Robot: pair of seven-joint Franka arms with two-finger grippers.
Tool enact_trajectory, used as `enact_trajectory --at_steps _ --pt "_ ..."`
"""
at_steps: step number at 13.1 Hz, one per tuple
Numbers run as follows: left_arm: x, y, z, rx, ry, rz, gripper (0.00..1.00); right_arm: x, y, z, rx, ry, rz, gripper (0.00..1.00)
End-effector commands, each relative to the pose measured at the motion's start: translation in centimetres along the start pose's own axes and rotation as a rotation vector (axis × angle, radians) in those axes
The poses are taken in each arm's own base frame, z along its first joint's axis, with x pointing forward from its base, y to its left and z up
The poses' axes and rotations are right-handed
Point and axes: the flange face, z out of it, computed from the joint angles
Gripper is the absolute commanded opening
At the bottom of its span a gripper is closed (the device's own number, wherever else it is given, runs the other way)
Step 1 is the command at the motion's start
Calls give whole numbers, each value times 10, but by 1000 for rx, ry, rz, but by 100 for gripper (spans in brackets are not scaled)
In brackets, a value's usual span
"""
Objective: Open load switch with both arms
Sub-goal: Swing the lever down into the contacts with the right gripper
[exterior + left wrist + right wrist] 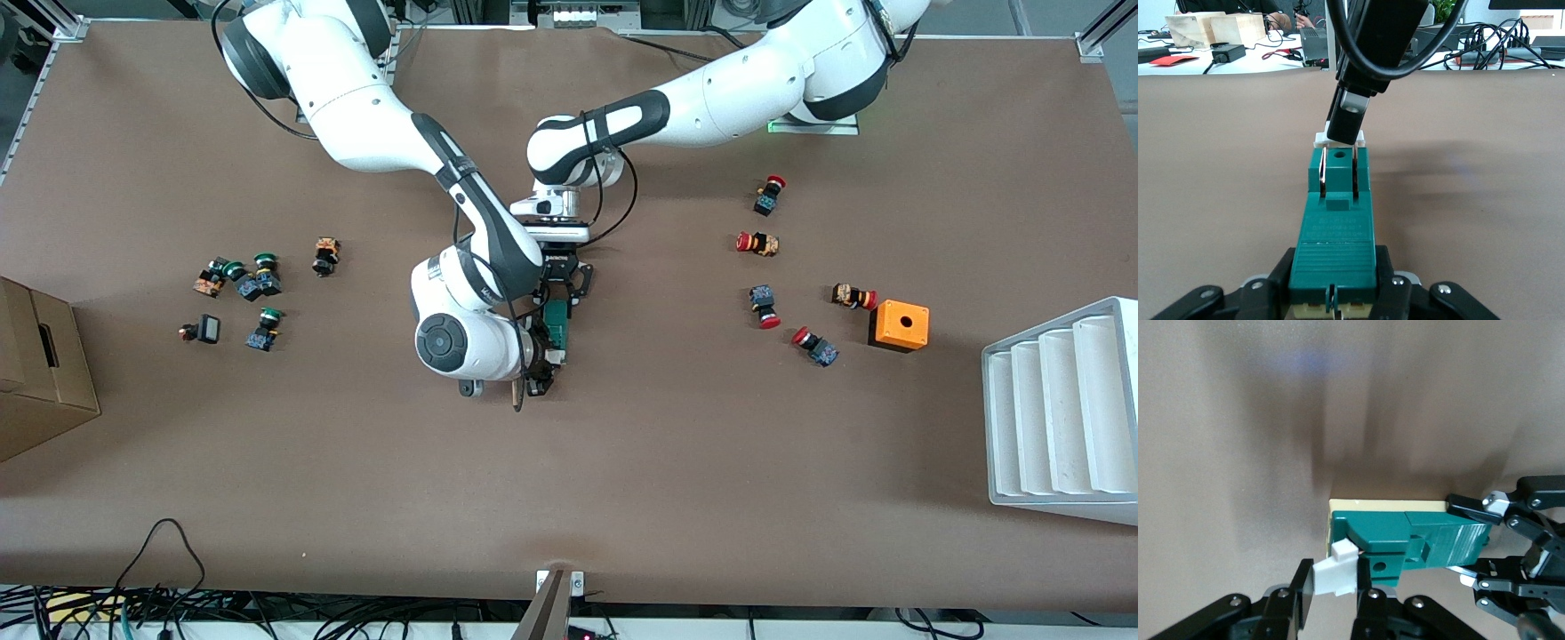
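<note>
Load switch (556, 324) — one, two grippers' fingers pinching it — left (564, 283), right (540, 366).

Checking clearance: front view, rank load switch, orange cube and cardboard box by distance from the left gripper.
1. load switch: held in the left gripper, mid-table.
2. orange cube: toward the left arm's end.
3. cardboard box: at the right arm's end, at the table edge, farthest.

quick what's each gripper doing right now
Left gripper: shut on the green body of the load switch.
Right gripper: shut on the load switch's white end piece.
</note>
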Motion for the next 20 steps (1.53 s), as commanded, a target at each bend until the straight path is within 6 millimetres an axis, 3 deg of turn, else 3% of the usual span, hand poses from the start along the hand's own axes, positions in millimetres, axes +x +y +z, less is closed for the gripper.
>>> enact_trajectory --at_steps 1,6,10,17,20 --pt "2 13 18 -32 -4 -14 15 -21 24 0 -50 -3 -17 21" --pt "2 12 19 -30 -4 -15 15 -22 31 -11 -53 2 -20 22" --pt "3 13 19 -31 -4 -15 15 -27 36 -10 -61 11 -35 22" --pt "2 13 18 -33 -7 -16 15 -19 47 -28 -84 21 -71 22" --pt "2 13 19 -33 -7 -14 15 -18 49 -25 -91 25 -70 22"
